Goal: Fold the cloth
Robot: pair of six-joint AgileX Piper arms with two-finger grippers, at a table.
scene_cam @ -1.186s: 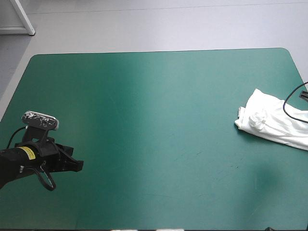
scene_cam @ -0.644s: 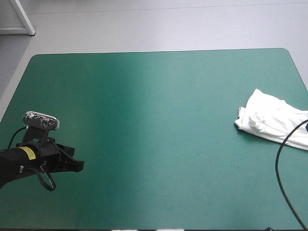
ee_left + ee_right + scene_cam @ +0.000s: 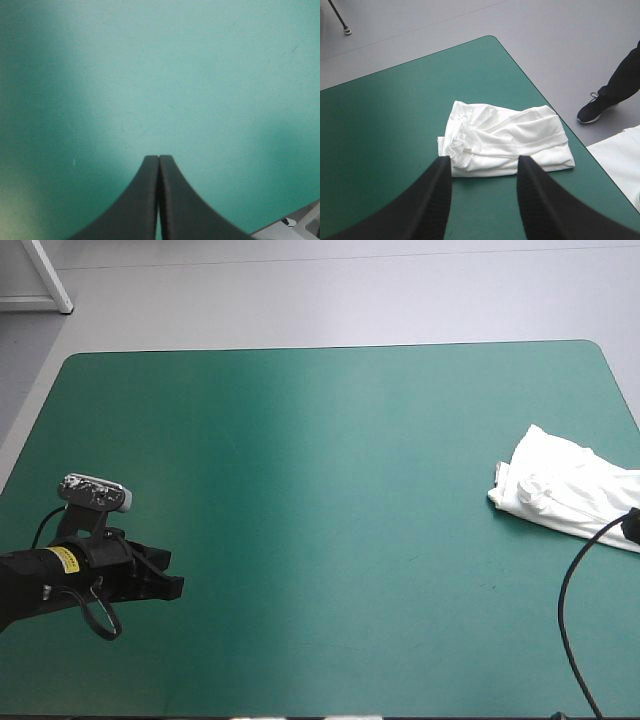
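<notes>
The white T-shirt [image 3: 565,495] lies as a folded, rumpled bundle close to the table's right edge. In the right wrist view the T-shirt [image 3: 505,140] sits just ahead of my right gripper [image 3: 484,162], whose black fingers stand apart above its near side, not touching it. That gripper itself is out of the high view. My left gripper [image 3: 178,587] hovers well above the table near its front left, far from the T-shirt. Its fingers [image 3: 150,200] meet in one pointed arch over bare teal-green cover, holding nothing.
The T-shirt lies beside the table's right edge [image 3: 522,72], near the rounded far right corner [image 3: 598,348]. A wide stretch of teal-green cover [image 3: 330,490] separates the left gripper from the T-shirt.
My left gripper has slid a little to the right and toward the front edge. The T-shirt lies as before.
</notes>
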